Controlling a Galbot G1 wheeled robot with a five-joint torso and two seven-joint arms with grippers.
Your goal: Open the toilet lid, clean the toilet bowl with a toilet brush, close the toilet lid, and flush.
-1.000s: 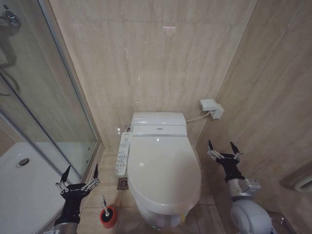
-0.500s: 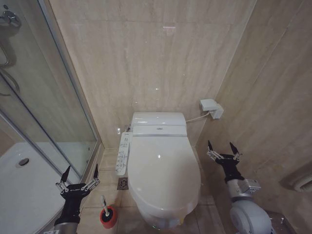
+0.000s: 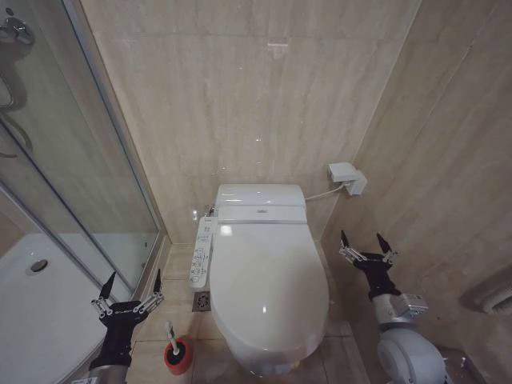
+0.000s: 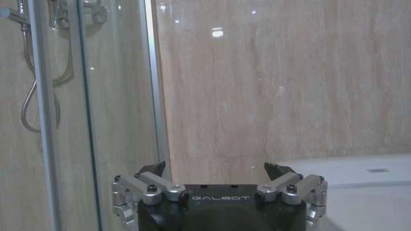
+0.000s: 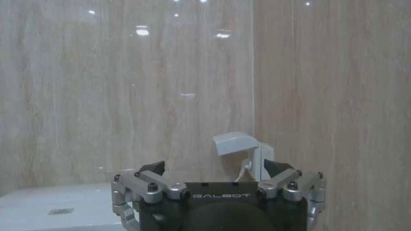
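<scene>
The toilet lid (image 3: 268, 280) is a glossy white oval lying shut over the toilet bowl (image 3: 268, 362), of which just the lower front rim shows. The toilet brush (image 3: 170, 336) stands with its white handle upright in a red holder cup (image 3: 178, 357) on the floor, left of the bowl. My left gripper (image 3: 133, 279) (image 4: 216, 169) hangs open above the floor, just left of the brush. My right gripper (image 3: 366, 240) (image 5: 215, 166) stands open to the right of the lid, level with its middle. Neither holds anything.
A long white button panel (image 3: 202, 252) runs along the toilet's left side. The boxy rear unit (image 3: 260, 203) sits against the tiled wall. A white wall socket box (image 3: 346, 178) with a cable is at the right. A glass shower door (image 3: 80, 160) and white shower tray (image 3: 40, 312) close the left side.
The whole head view has not shifted, so the toilet sits at the same place in the picture. Both grippers hold the same open pose.
</scene>
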